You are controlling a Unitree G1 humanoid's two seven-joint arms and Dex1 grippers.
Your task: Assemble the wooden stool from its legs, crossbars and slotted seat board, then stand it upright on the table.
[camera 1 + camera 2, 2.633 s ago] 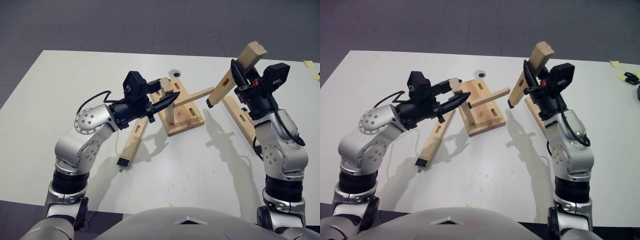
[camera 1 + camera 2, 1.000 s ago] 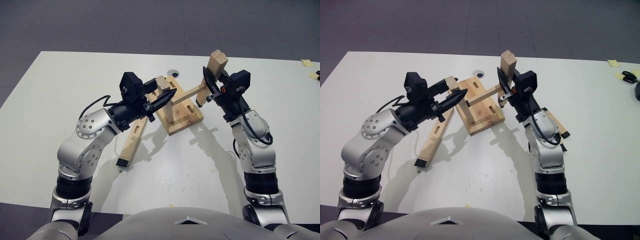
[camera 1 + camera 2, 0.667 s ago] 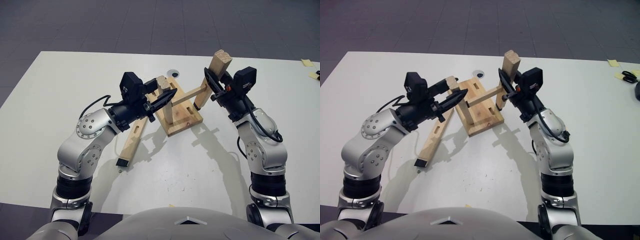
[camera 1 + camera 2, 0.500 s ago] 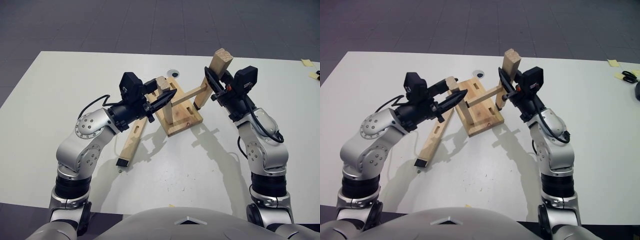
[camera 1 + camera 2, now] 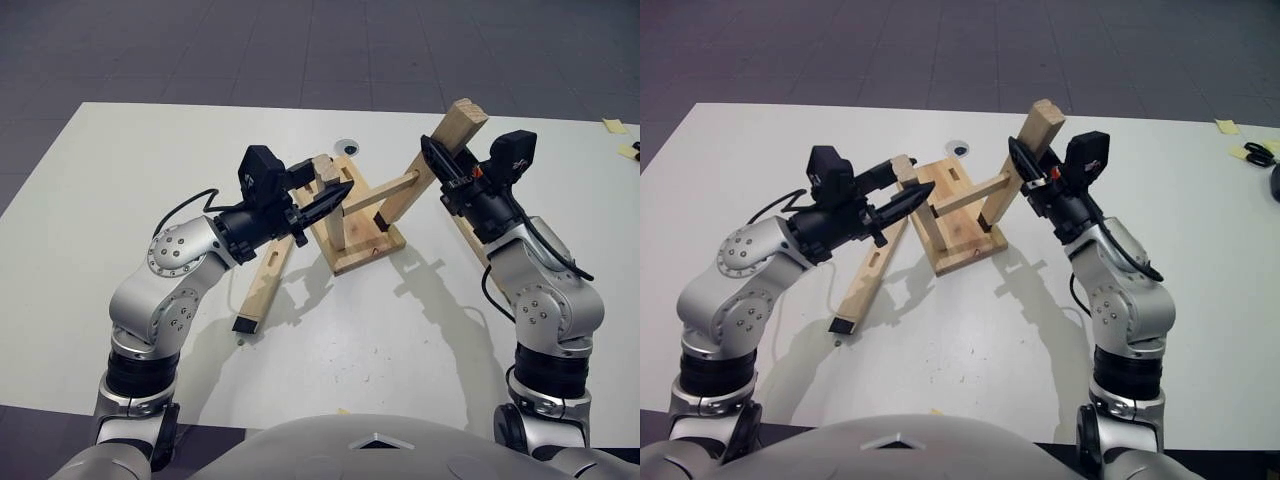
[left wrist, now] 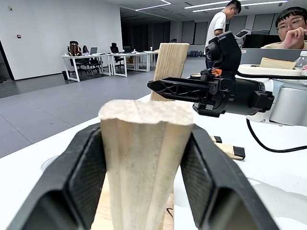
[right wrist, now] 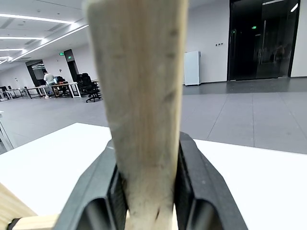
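The slotted seat board point(image 5: 368, 238) lies flat on the white table point(image 5: 120, 180). One leg point(image 5: 330, 205) stands upright in it, and my left gripper point(image 5: 334, 186) is shut on its top end, seen close up as the leg point(image 6: 144, 143) between the black pads. A crossbar point(image 5: 385, 192) runs from that leg to a second leg point(image 5: 455, 135), which is tilted with its lower end over the board. My right gripper point(image 5: 440, 162) is shut on this tilted leg point(image 7: 144, 96) at mid-length.
A loose leg point(image 5: 262, 285) with a black foot cap lies left of the board, under my left arm. Another loose piece point(image 5: 467, 228) lies behind my right arm. A small round hole point(image 5: 348, 146) sits behind the board. Yellow notes point(image 5: 612, 127) and scissors point(image 5: 1262, 153) lie far right.
My right gripper brought the tilted leg in from the right to the crossbar's free end, then drew back right a little with it. The seat board hardly moved. The left arm held still.
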